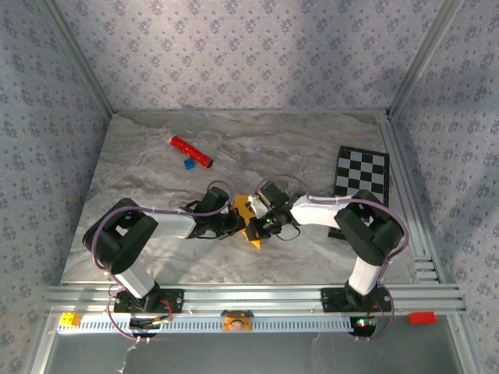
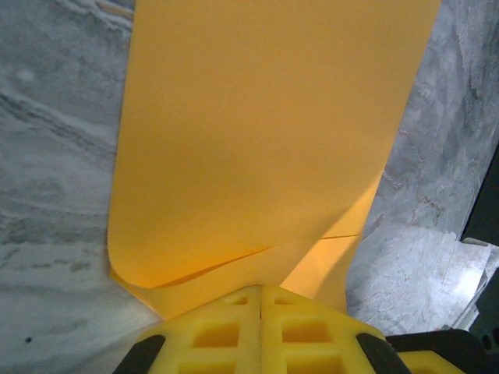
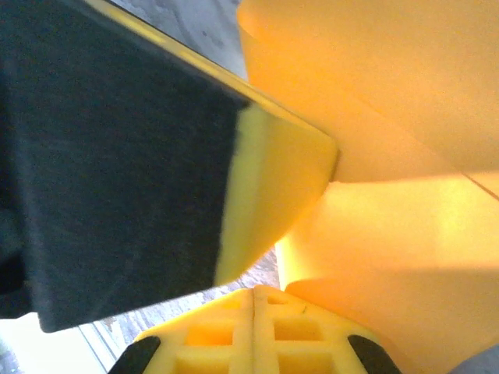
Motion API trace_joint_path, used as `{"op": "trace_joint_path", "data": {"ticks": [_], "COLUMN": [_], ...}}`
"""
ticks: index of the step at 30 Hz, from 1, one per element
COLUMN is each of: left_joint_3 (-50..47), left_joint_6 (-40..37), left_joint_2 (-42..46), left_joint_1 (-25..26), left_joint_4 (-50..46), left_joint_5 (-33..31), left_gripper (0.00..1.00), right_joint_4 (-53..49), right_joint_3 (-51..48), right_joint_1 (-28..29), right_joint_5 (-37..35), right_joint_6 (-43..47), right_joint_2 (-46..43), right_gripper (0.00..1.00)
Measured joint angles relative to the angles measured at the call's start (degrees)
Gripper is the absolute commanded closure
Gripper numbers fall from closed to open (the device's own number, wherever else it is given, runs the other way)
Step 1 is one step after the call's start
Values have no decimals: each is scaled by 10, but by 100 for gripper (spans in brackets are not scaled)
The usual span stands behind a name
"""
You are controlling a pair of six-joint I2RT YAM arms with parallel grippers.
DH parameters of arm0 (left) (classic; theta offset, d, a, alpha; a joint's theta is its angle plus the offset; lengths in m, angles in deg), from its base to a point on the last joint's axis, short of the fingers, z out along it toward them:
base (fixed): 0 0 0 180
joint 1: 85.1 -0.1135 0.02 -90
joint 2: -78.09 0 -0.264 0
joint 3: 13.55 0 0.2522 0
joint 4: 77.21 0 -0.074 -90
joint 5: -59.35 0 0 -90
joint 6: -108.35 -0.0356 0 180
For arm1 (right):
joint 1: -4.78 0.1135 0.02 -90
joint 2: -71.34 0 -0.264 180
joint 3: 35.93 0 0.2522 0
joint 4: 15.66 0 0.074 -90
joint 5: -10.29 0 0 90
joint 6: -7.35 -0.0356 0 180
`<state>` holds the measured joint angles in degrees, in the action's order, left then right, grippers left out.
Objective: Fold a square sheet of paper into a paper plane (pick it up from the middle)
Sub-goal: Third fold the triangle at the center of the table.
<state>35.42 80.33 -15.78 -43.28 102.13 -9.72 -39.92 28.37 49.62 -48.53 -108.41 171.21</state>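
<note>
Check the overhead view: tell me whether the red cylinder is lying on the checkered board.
No, the red cylinder lies on the bare marble tabletop, well to the left of the checkered board.

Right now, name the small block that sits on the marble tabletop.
The blue block, beside the red cylinder; the yellow block and red block lie by the front rail.

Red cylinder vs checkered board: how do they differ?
The red cylinder is a slim round tube lying diagonally at the back left; the checkered board is a flat black-and-white panel at the right edge. The cylinder shows whole; the board's near edge is hidden by the right arm. Both lie on the table.
</note>
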Motion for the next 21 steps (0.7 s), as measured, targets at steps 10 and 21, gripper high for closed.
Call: {"op": "trace_joint_path", "data": {"ticks": [10,21], "left_joint_3": [0,0], "left_joint_6": [0,0], "left_joint_2": [0,0], "left_joint_1": [2,3], "left_joint_4": [0,0], "left_joint_5": [-4,-8], "left_gripper": [100,100], "right_joint_4": [25,28], "right_joint_3": [-32,-82], "right_joint_1": [5,10], "right_joint_5": [-8,-15], "right_joint_6": [-9,-19], "right_joint_2": [-11,-56], "right_gripper": [94,92]}}
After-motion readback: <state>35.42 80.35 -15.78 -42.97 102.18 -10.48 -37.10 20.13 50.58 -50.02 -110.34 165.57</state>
